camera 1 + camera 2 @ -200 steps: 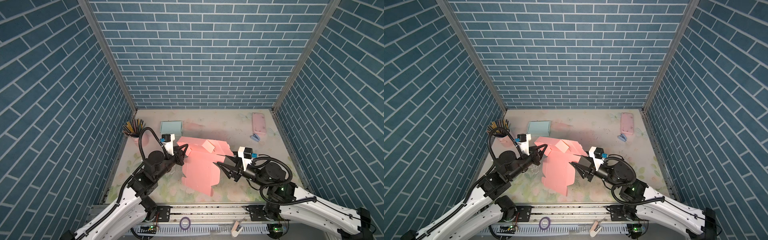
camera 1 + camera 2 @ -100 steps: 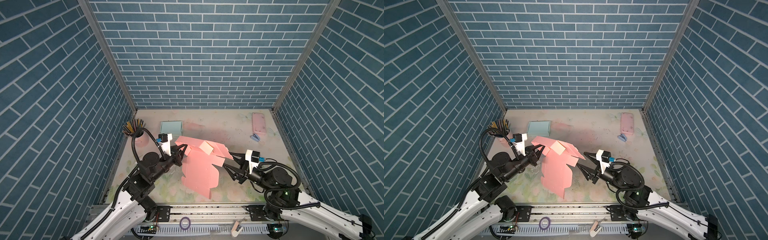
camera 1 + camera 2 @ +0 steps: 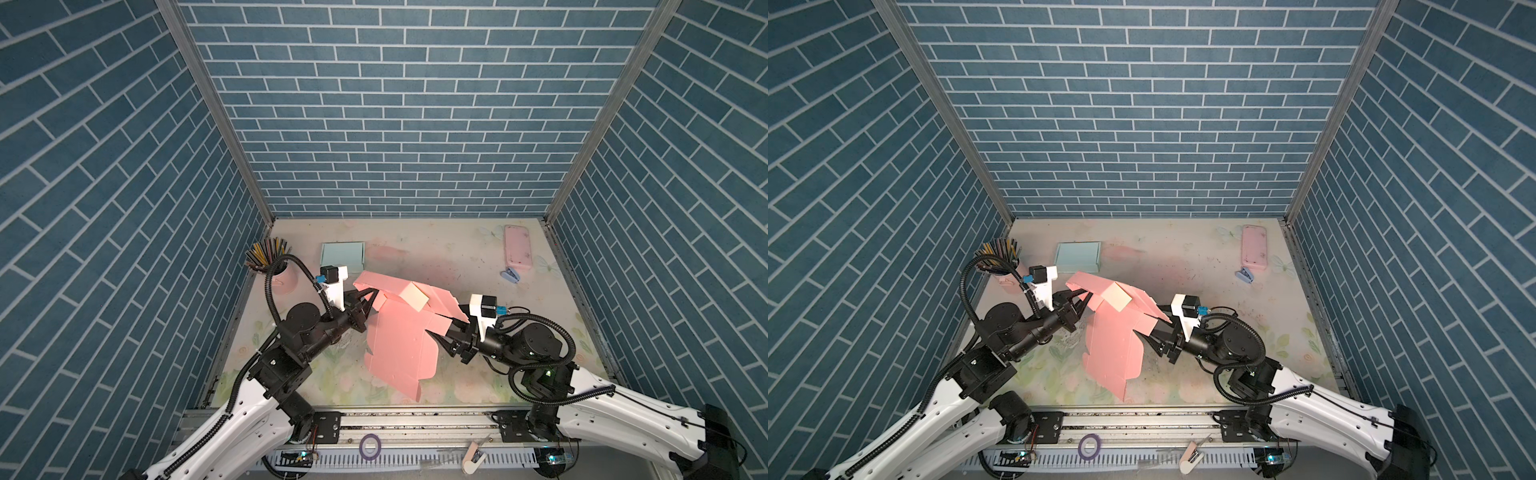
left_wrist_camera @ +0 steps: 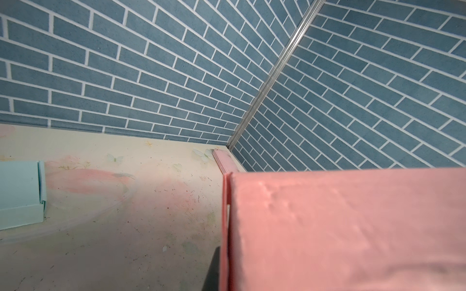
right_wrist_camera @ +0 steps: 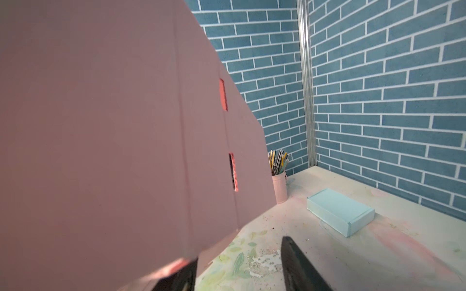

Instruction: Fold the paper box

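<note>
The paper box point(image 3: 399, 336) is a thin pink card blank, light and floppy. It will bend at its scored lines and crease if pinched mid-panel, so I judge the stiffer edges and folded flaps are the places to take it. It stands tilted over the middle of the desk point(image 3: 436, 257), with its lower corner drooping toward the desk's 6 o'clock edge. The left hand point(image 3: 368, 301) reaches in high and nearly level, pinched shut on the blank's 10 o'clock corner. The right hand point(image 3: 446, 338) comes in level at the blank's 3 o'clock edge. Its jaws are partly apart with one finger point(image 5: 297, 264) bare, and it shows no firm hold on the card.
</note>
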